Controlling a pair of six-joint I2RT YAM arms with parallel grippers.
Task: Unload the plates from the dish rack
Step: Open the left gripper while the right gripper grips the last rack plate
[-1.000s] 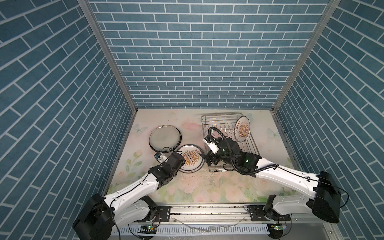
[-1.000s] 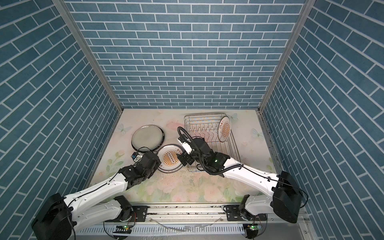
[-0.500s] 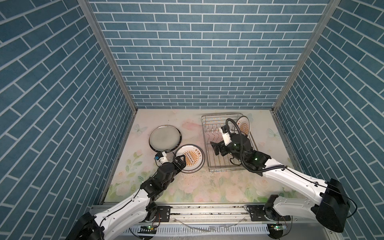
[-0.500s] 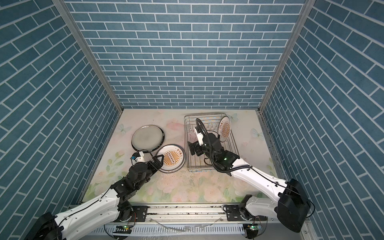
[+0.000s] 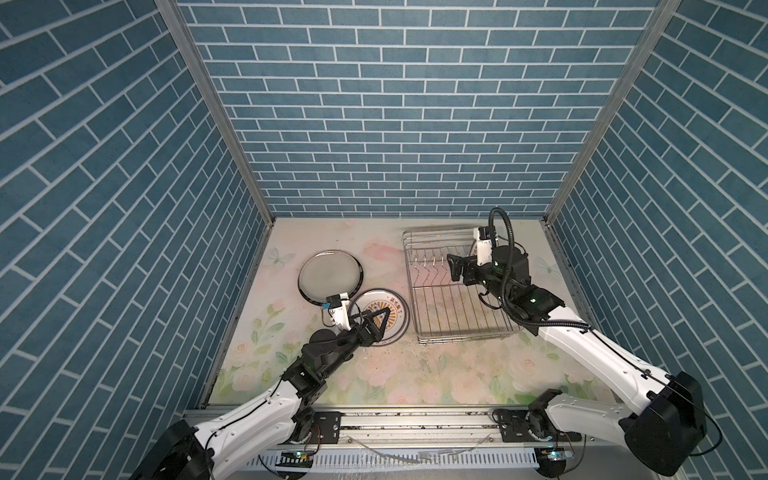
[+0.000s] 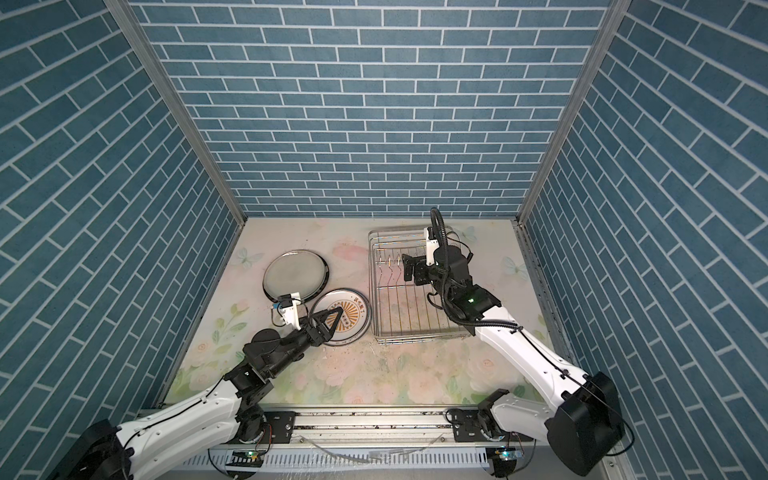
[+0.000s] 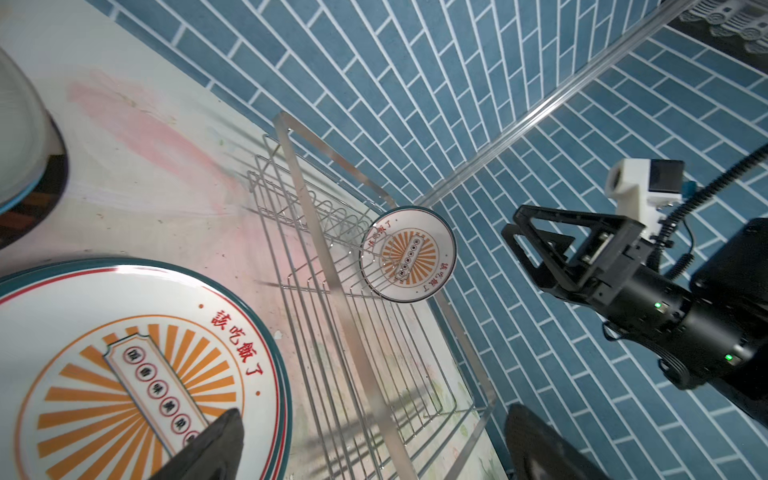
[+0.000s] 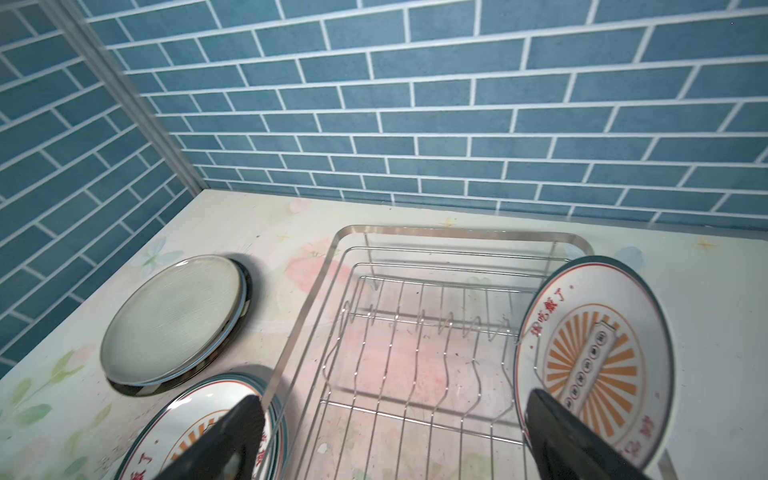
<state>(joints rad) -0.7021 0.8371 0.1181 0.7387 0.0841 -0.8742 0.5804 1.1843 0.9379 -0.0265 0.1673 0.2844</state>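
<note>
Nearest, along the bottom edge in both top views, a metal rail runs between the bases of the arms.

Left gripper (image 5: 376, 322) (image 6: 330, 318): lower centre-left in both top views, above the near edge of the sunburst plate. Claw spread wide, pinching nothing. In the left wrist view one fingertip (image 7: 216, 440) overlaps the plate's printed face; contact cannot be confirmed.

Sunburst plate (image 5: 395, 320) (image 6: 353, 316) (image 7: 124, 332): flat on the table, just left of the dish rack, outside it. More than one rim line shows at its edge in the left wrist view.

Dish rack (image 5: 465, 334) (image 6: 419, 334) (image 8: 457, 232): right of centre in both top views, its grid floor bare towards the near end.

Grey plate (image 5: 330, 276) (image 6: 295, 276) (image 8: 174, 320): flat on the table, up and left of the sunburst plate, its rim just beside it, outside the rack.

Right gripper (image 5: 453, 268) (image 6: 409, 270): over the far half of the rack, above the prong row. Claw spread wide, nothing between the fingers.

Upright plate (image 7: 409, 253) (image 8: 590, 357): one sunburst plate stands on edge in the prongs at the rack's far right end. In the right wrist view it sits at right of frame, with one finger (image 8: 573, 440) overlapping its lower part. In both top views the right arm largely hides it.
</note>
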